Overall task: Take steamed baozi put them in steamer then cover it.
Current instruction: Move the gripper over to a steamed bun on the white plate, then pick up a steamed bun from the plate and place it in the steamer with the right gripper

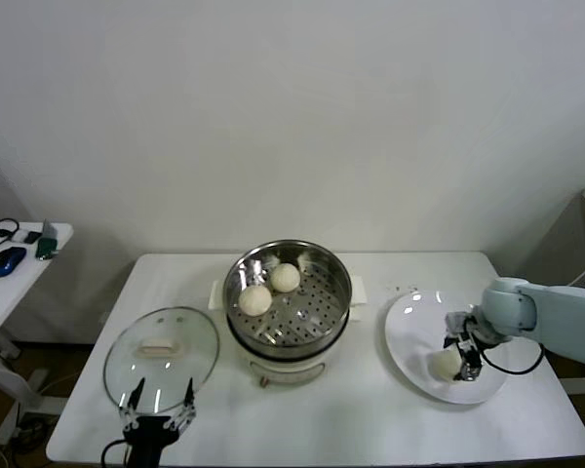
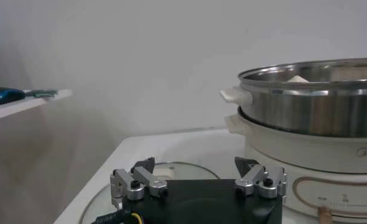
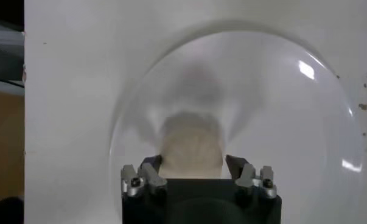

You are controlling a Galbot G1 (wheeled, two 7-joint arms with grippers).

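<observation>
Two steamed baozi lie in the steel steamer at the table's middle. A third baozi rests on the white plate at the right. My right gripper is down on that plate, its fingers open at the bun's two sides. The glass cover lies flat on the table left of the steamer. My left gripper hovers open at the cover's near edge, holding nothing.
A small side table at the far left carries a mouse and small items. The steamer's cream cooker base stands close to the left gripper. The white table's front edge runs just below both grippers.
</observation>
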